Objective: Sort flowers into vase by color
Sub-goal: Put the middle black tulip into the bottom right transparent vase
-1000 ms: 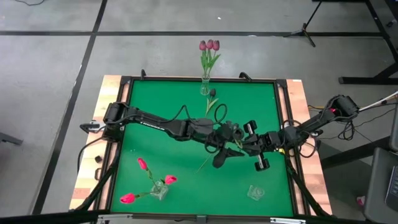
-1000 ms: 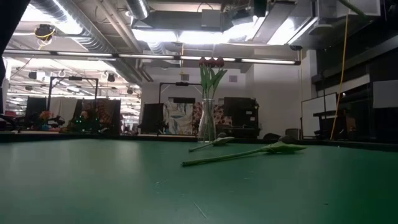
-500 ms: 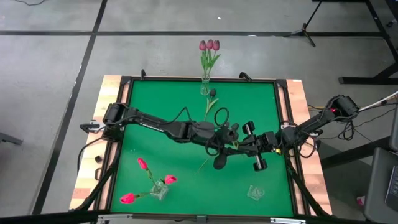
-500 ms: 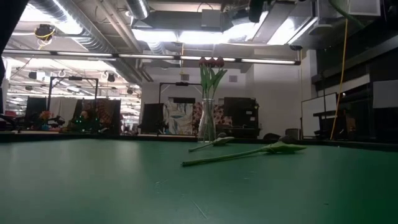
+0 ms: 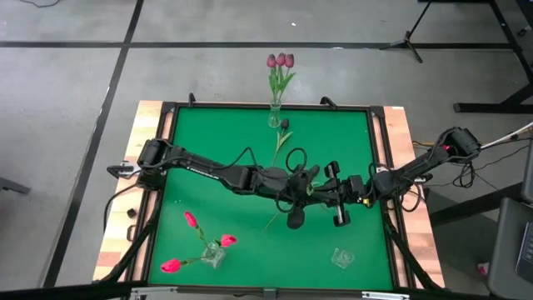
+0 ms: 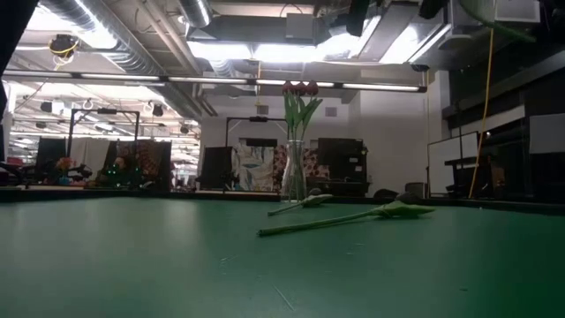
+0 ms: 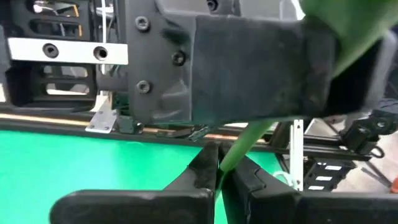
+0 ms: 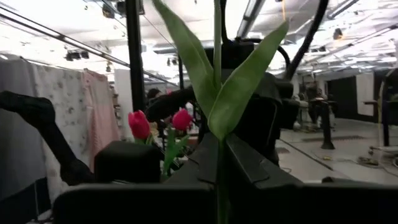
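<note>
The left gripper (image 7: pixel 217 180) has just shut on the flower stem (image 7: pixel 239 149) that the right gripper (image 8: pixel 219 163) also holds: a handover.

You have a green mat (image 5: pixel 208 133) lying inside a wooden table frame (image 5: pixel 398 133) on a grey concrete floor (image 5: pixel 67 100), a stand's legs (image 5: pixel 410 42) beyond the far edge, and strip lights (image 6: pixel 265 81) glowing overhead in the room behind.
</note>
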Motion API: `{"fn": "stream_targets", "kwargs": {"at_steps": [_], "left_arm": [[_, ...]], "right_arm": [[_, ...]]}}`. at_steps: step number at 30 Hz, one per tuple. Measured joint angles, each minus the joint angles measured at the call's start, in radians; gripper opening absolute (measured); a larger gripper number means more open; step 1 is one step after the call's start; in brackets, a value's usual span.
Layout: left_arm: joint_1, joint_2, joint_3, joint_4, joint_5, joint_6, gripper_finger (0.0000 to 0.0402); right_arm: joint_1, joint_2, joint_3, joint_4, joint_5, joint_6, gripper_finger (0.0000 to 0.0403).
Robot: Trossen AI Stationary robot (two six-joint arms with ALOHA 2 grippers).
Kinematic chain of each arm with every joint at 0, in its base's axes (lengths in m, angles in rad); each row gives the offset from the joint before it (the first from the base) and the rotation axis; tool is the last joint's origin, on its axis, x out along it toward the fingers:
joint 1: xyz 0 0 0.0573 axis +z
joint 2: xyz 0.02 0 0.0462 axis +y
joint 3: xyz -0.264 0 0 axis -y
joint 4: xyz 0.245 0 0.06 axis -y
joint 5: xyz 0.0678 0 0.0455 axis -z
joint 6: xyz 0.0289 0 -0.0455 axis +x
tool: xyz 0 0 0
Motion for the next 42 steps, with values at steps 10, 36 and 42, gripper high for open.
{"fn": "stream_targets", "kwargs": {"at_steps": [10, 36, 42], "left_arm": [[-0.016, -0.004, 0.000, -0.085, -0.079, -0.009, 0.0002], [0.006, -0.005, 0.000, -0.366, -0.087, -0.108, 0.0000], [-0.003, -0.005, 0.000, -0.369, -0.073, -0.108, 0.0000]], "right_arm": [[0.001, -0.097, 0.000, -0.185, 0.080, -0.010, 0.0040], [0.000, -0.263, 0.139, -1.039, 0.052, 0.196, 0.0177], [-0.002, -0.204, 0.166, -1.062, 0.054, 0.191, 0.0177]]}}
